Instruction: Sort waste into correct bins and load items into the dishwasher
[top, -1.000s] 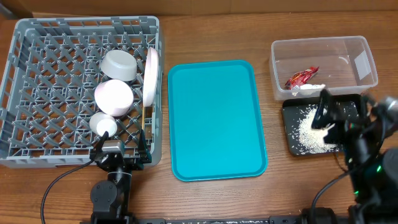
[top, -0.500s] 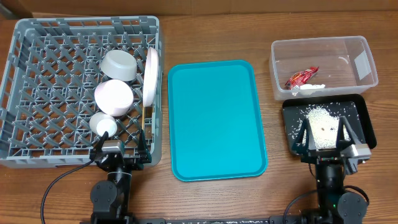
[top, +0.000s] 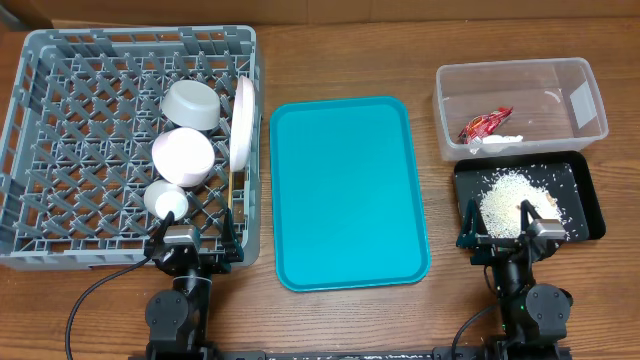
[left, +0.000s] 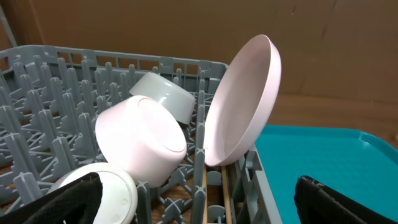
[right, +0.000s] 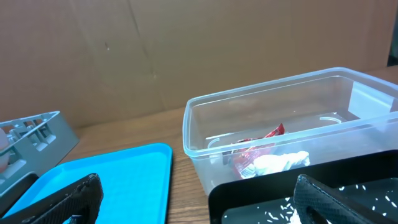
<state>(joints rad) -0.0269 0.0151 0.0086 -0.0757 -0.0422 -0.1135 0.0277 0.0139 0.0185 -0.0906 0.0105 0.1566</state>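
Seemingly done: dishes (top: 183, 155) in grey plastic rack (top: 70, 130), red crumpled wrapper (top: 485, 124) in clear tub (top: 545, 68), white rice (top: 505, 190) in black tray (top: 588, 212); my left claw (left: 199, 205), right claw (right: 199, 205) open, empty.

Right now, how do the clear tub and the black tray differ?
The clear tub is see-through and deep; the black tray is opaque and shallow. The tub holds the red wrapper; the tray holds the rice heap. Both are rectangular and the tray sits in front of the tub.

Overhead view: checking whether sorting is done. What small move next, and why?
Probably just park both arms: the crumpled red wrapper lies in the clear plastic tub, the white grains in the black rectangular tray, the white round plate in the grey lattice rack.
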